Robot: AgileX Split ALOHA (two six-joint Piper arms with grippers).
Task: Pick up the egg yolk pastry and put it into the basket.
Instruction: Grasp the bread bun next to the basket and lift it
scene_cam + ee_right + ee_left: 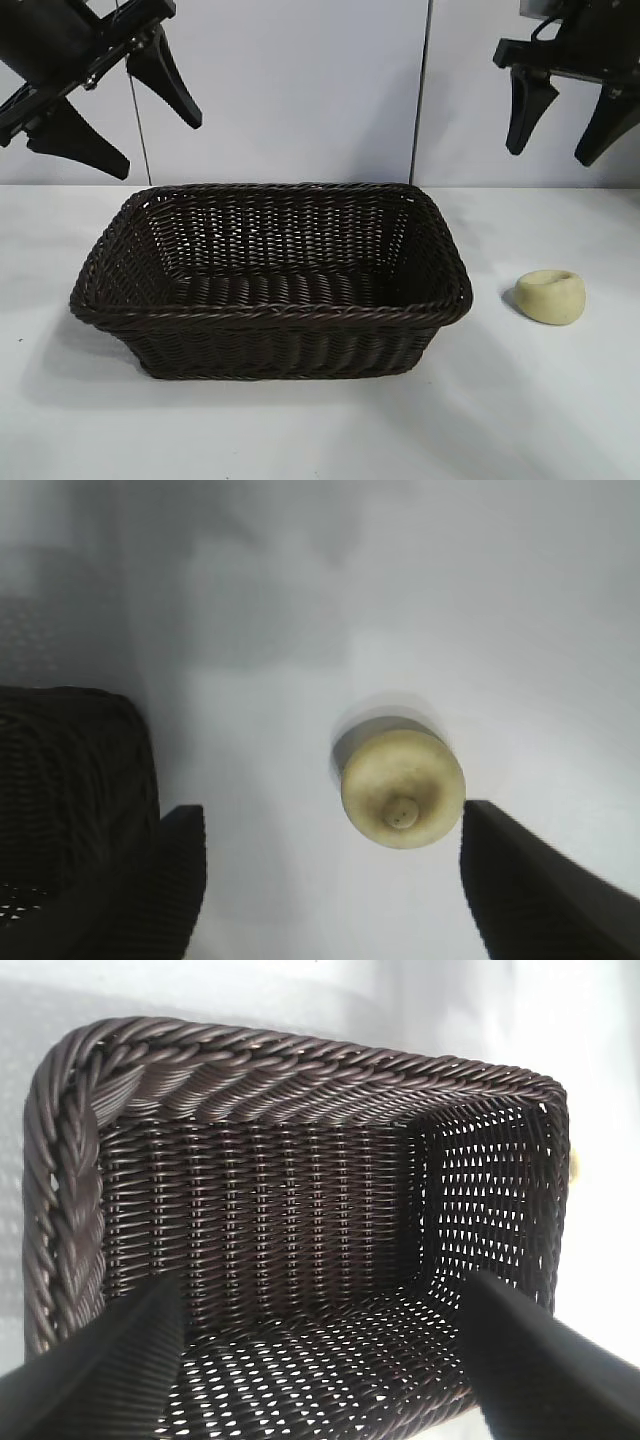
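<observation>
The right pincer (572,118), at the upper right of the exterior view, is seen released above the egg yolk pastry (551,296), which lies on the white counter (300,430) at the right, just beside the basket (270,312). It should be lowered so the pastry is centred between the fingers, then gently clenched. The pastry appears small, pale yellow, rounded and dimpled. The left pincer (120,105) is held released over the basket.

Both grippers (115,105) (572,125) aloft — jaws apart

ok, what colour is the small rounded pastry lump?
Pale yellow, matte pastry lump; clearest in the right wrist view.
</observation>
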